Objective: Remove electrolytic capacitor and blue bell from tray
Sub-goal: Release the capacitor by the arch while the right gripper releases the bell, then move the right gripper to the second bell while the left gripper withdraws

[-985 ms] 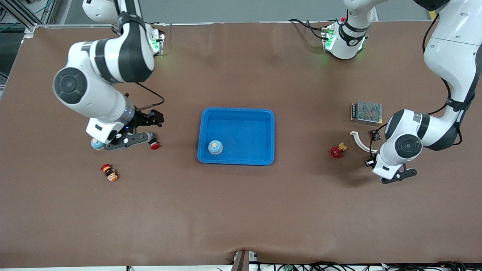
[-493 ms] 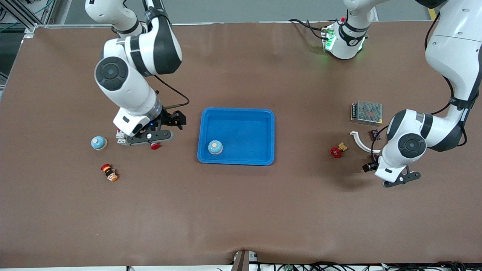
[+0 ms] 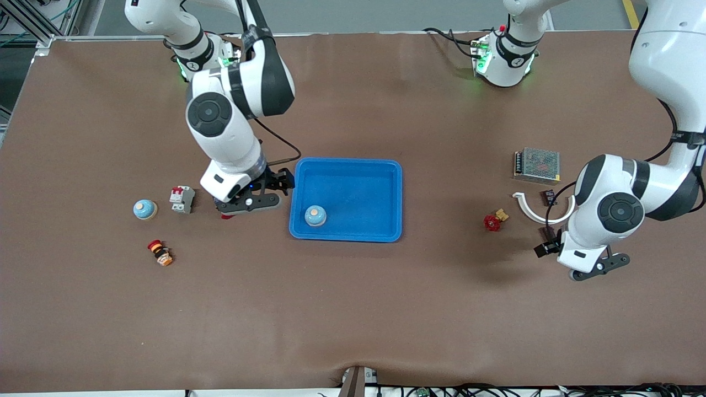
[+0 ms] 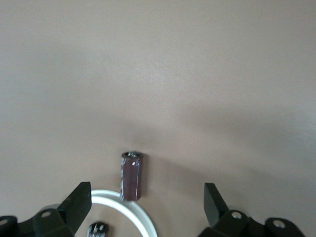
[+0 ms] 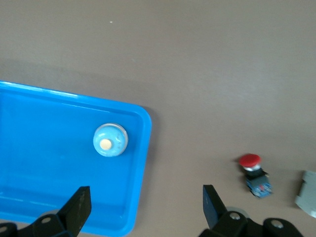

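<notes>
- A blue bell sits on the tabletop toward the right arm's end, well in from every edge.
- A red and orange push-button part lies nearer to the front camera than that bell.
- A small white circuit breaker with red tabs stands just beside the bell, toward the tray.
- The right gripper hangs over the tabletop just beside the tray's edge at the right arm's end, jaws wide with nothing between them.
- A red-capped button switch lies under that gripper; the front view shows only a sliver of it.
- The blue tray rests about mid-table.
- A second blue bell sits inside the tray, near the corner toward the front camera and the right arm's end.
- A red valve handle with a brass fitting lies between the tray and the left arm's end.
- A white curved piece lies on the tabletop, and a metal mesh box sits farther from the front camera than it.
- The left gripper hovers near the left arm's end of the table, jaws wide and empty.
- The capacitor, a dark brown cylinder, rests on the tabletop between its spread fingers, touching the white curved piece.
</notes>
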`<action>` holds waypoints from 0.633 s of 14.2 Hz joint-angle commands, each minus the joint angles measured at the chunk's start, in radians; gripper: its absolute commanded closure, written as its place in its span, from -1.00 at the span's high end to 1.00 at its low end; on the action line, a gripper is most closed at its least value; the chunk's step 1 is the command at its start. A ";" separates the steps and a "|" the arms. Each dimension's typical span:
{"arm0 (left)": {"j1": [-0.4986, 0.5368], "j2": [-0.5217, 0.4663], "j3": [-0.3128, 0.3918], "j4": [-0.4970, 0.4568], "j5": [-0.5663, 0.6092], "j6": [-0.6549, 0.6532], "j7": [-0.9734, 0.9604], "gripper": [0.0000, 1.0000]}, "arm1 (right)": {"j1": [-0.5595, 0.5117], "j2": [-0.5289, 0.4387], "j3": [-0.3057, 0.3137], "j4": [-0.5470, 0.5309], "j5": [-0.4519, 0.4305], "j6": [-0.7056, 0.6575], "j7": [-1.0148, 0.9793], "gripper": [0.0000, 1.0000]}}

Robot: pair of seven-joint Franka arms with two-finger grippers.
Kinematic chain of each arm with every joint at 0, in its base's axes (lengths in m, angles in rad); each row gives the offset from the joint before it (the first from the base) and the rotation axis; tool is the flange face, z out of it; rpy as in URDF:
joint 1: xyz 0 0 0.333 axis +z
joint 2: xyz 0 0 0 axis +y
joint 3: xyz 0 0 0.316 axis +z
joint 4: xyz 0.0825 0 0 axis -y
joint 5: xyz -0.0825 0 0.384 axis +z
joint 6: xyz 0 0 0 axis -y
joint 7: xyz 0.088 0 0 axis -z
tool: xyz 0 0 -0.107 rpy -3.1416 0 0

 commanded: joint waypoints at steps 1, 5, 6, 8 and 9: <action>0.008 -0.071 -0.048 0.035 -0.056 -0.123 0.010 1.00 | -0.005 -0.001 0.038 -0.059 0.036 0.094 0.008 1.00; 0.010 -0.131 -0.097 0.116 -0.097 -0.285 0.080 1.00 | -0.007 0.010 0.049 -0.067 0.065 0.105 0.008 1.00; 0.009 -0.145 -0.097 0.132 -0.114 -0.312 0.113 1.00 | -0.005 0.024 0.053 -0.067 0.073 0.108 0.008 1.00; 0.010 -0.174 -0.096 0.162 -0.154 -0.336 0.185 1.00 | -0.007 0.045 0.080 -0.067 0.103 0.141 0.010 1.00; 0.010 -0.188 -0.096 0.179 -0.172 -0.347 0.197 1.00 | -0.007 0.061 0.080 -0.065 0.128 0.146 0.010 1.00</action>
